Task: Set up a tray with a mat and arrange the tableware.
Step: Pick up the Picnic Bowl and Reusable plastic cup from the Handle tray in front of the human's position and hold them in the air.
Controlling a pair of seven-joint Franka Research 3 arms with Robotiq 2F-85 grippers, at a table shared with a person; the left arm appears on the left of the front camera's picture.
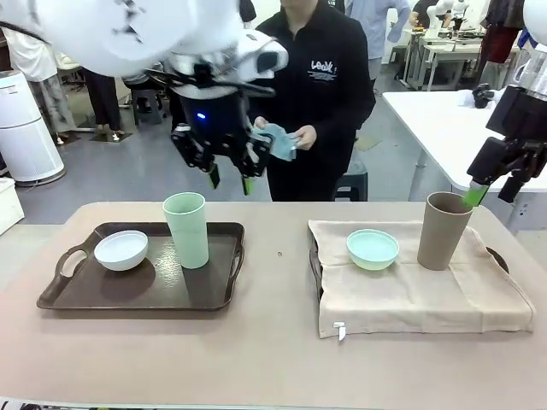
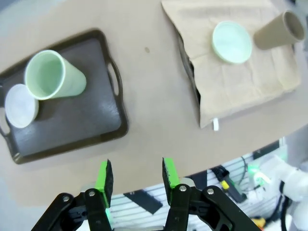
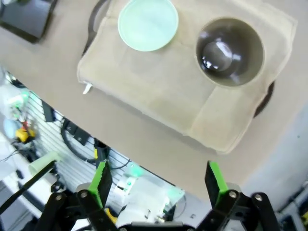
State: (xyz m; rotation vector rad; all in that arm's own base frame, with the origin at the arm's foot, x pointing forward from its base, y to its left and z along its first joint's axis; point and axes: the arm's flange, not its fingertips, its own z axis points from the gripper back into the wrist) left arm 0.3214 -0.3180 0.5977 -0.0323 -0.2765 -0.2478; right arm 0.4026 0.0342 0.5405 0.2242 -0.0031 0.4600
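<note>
Left gripper (image 1: 229, 181): fingers apart, empty, high above the table's near side, to the right of the left tray. Right gripper (image 3: 159, 180): apart, empty, high over the table's near edge.

Mint green cup (image 1: 186, 229) and white bowl (image 1: 120, 249) sit on the bare left tray. Mint green bowl (image 1: 373, 248) and taupe cup are on the mat (image 1: 410, 295) to the right.

The right tray is already set, so withdraw the arms and leave the left tray as it is.

The mat hides the right tray except its handles. The person's pale-blue cloth (image 1: 278, 141) is hard to identify.
</note>
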